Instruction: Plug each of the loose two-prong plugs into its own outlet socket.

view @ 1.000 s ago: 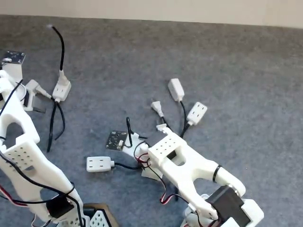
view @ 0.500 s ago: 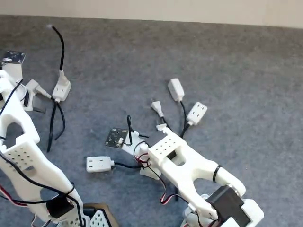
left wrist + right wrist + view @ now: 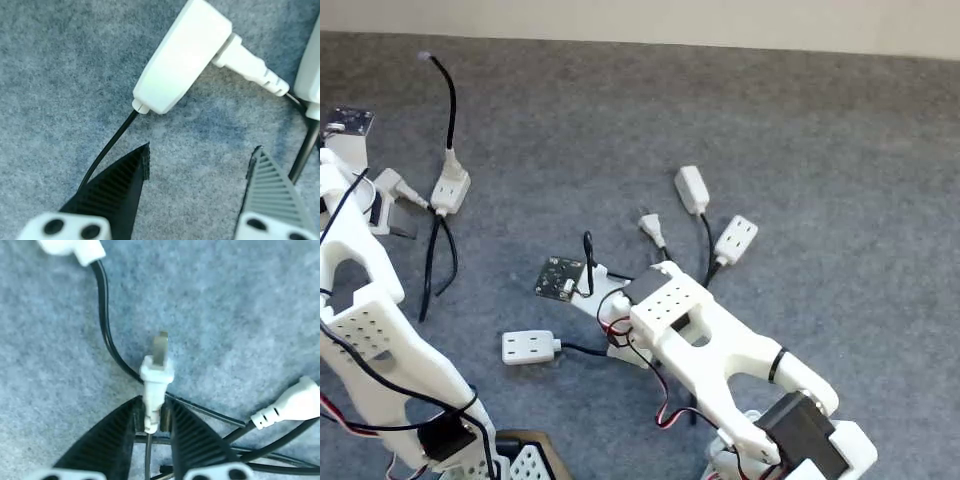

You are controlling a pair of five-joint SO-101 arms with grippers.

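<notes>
My right gripper (image 3: 154,405) is shut on a white two-prong plug (image 3: 156,374), its prongs pointing away over the carpet. In the high view that gripper (image 3: 650,280) sits mid-table, just short of another loose plug (image 3: 650,228) and two white outlet sockets (image 3: 692,188) (image 3: 736,240). My left gripper (image 3: 200,155) is open and holds nothing, hovering close behind a white socket block (image 3: 185,55) with a white plug (image 3: 245,62) seated in its end. That arm is at the far left (image 3: 382,208), beside a third socket (image 3: 450,187).
A white socket (image 3: 530,347) lies near the front, left of the right arm. Black cords (image 3: 432,260) trail over the grey carpet (image 3: 840,150) by the left arm and loop under the right gripper (image 3: 105,330). Another white cord end (image 3: 295,400) lies near the held plug.
The right arm's wrist and camera board have shifted slightly up and to the left in the high view, carrying the plug. The left arm has stayed still.
</notes>
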